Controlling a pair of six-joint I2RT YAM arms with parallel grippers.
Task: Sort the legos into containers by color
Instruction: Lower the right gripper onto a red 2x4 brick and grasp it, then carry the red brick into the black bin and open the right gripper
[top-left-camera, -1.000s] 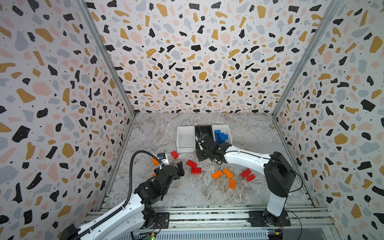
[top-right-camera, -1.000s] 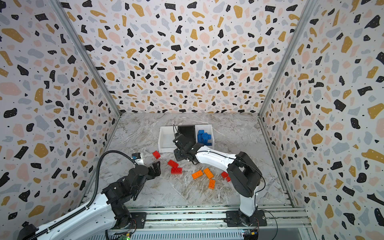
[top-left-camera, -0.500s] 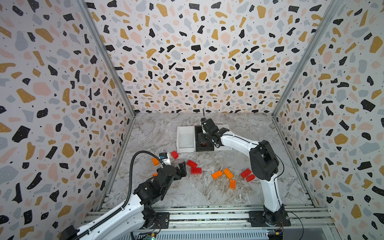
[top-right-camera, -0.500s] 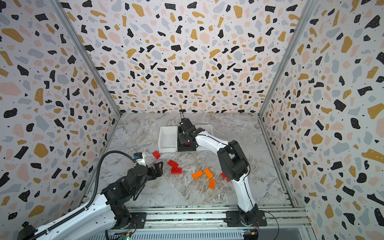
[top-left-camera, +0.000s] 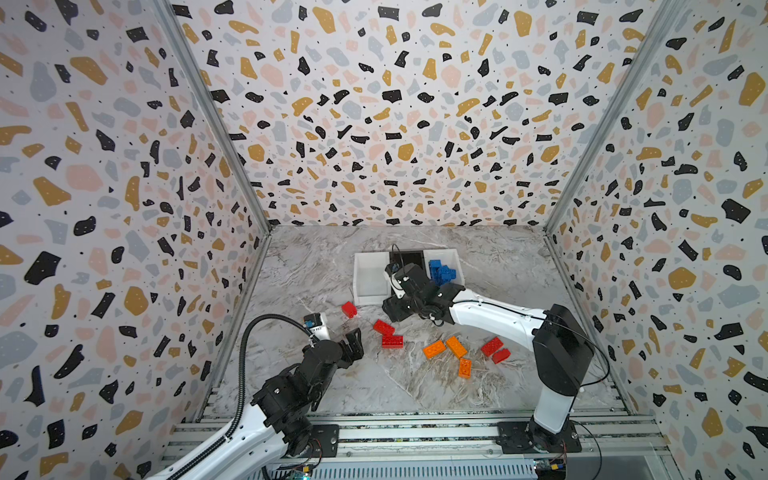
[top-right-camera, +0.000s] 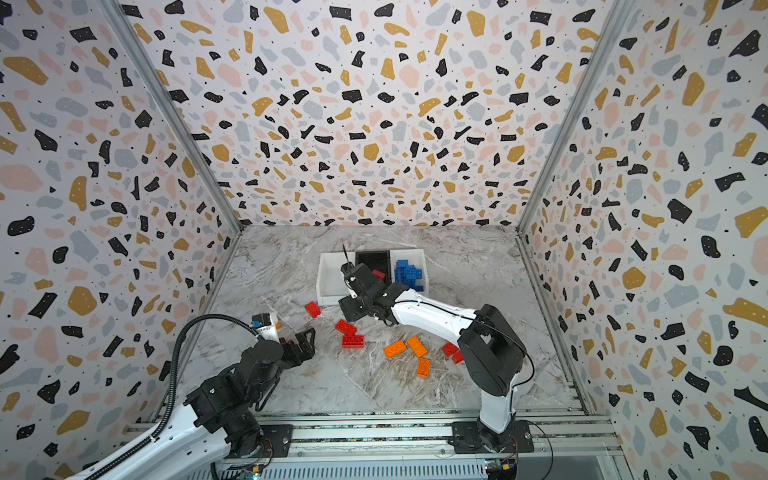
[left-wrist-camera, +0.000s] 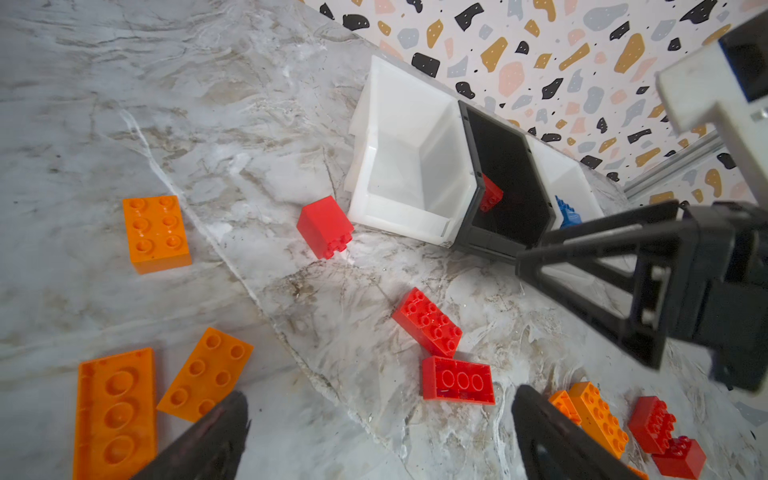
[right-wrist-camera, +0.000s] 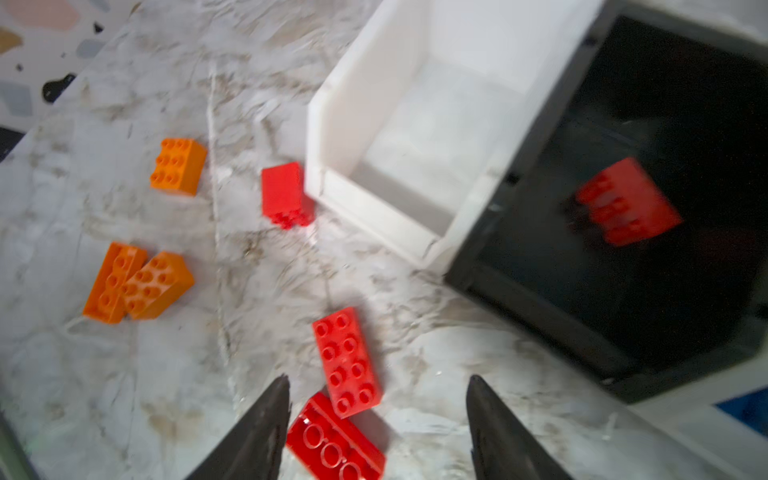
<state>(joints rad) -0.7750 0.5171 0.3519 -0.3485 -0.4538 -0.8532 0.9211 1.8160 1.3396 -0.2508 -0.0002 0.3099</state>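
Binned red: one red brick (right-wrist-camera: 627, 201) is lying inside the black bin (right-wrist-camera: 540, 307), studs showing, blurred in the right wrist view.
Binned blue: a heap of blue bricks (top-left-camera: 442, 270) is sitting in the right white bin (top-left-camera: 454, 254).
Bins: the left white bin (top-left-camera: 365, 286) is standing against the black bin's other side, and the three are forming one row toward the back wall.
Nearest loose brick: a lone red block (top-left-camera: 349, 309) is lying on its side just beside the left white bin's front corner.
Middle: a red pair (top-left-camera: 383, 327) is lying corner to corner, the nearer brick turned underside up.
Further right: an orange trio (top-left-camera: 456, 346) is lying close together, with two more reds (top-left-camera: 492, 346) touching each other beside the right arm.
By the left arm: three orange bricks (left-wrist-camera: 156, 232) are showing on the left side of the left wrist view, two of them side by side.
Right gripper (right-wrist-camera: 378, 378): hanging over the table just in front of the black bin, above the red pair, jaws released and gripping nothing.
Left gripper (left-wrist-camera: 380, 392): hanging low, left of the red pair, jaws spread wide and gripping nothing.
Table (top-left-camera: 316, 266): marbled grey, carrying everything.
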